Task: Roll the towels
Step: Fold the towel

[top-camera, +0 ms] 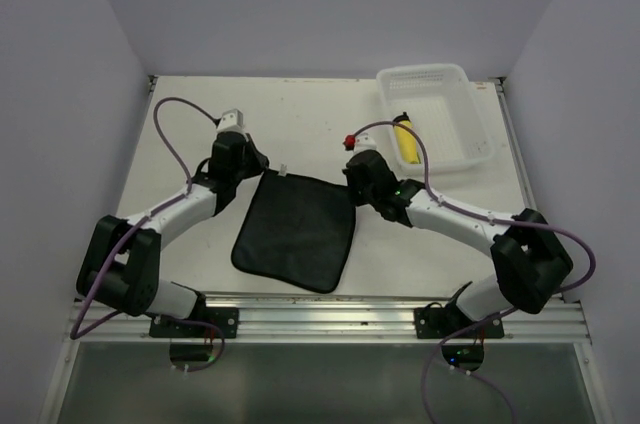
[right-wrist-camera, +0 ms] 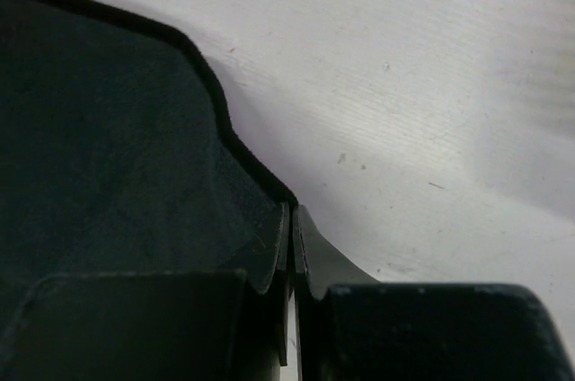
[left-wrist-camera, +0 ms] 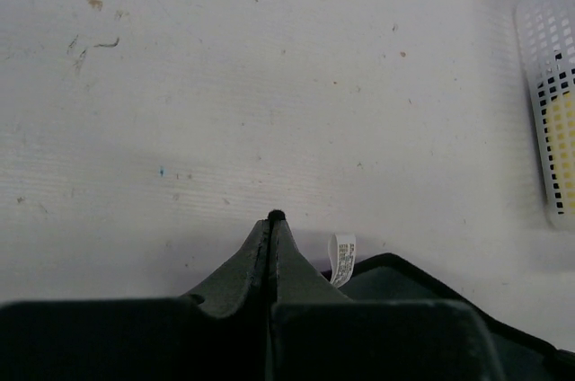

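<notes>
Cloth looks light, limp and slippy, best held by corners: dark towel (top-camera: 295, 229) lies flat mid-frame on the table (top-camera: 300, 114), right pincer (right-wrist-camera: 292, 210) clenched on its upper right corner, left pincer (left-wrist-camera: 272, 219) clenched at the upper left, catch unclear; yellow bottle (top-camera: 406, 142) in basket (top-camera: 425, 74), upper right

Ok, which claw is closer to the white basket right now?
Right. The right claw is just left of the basket; the left claw is across the dark towel, farther left.
</notes>
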Robot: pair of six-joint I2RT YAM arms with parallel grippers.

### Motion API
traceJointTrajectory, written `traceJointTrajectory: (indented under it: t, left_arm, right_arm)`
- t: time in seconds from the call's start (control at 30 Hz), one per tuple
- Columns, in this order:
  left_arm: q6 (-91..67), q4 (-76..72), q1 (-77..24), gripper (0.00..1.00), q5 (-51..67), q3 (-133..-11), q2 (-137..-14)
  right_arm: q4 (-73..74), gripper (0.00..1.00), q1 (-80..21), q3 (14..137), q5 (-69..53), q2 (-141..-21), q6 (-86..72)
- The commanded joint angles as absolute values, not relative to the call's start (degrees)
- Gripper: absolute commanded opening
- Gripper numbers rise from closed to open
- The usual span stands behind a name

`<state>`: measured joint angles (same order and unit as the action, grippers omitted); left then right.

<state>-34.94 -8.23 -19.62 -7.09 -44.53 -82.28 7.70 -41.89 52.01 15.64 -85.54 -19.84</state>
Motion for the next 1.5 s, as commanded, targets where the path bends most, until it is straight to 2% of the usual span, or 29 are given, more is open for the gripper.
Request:
traceJointTrajectory:
  t: [0.0,0.43,0.83,1.47]
  left_arm:
    - [-36.74,-12.3,-18.55,0.0,-5.72,-42.19,-78.32]
    - [-39.38,-13.36,-14.68,0.0,-3.34,-33.67,-69.09]
    - [-39.46,-8.44,-14.77,0.0,-7.11,-28.13,-58.8]
    - [-40.08,3.16,-14.68,0.0,-10.98,-22.94,-45.63]
  right_arm:
    - [9.84,0.0,-44.73,50.8,17.05,-82.09,-17.05]
    - [10.81,0.0,-50.36,45.44,13.71,-72.95,-18.9]
    - [13.27,0.0,-58.35,44.74,14.06,-71.19,-22.67]
    - [14.94,0.0,-65.39,42.28,17.4,-70.05,-27.95]
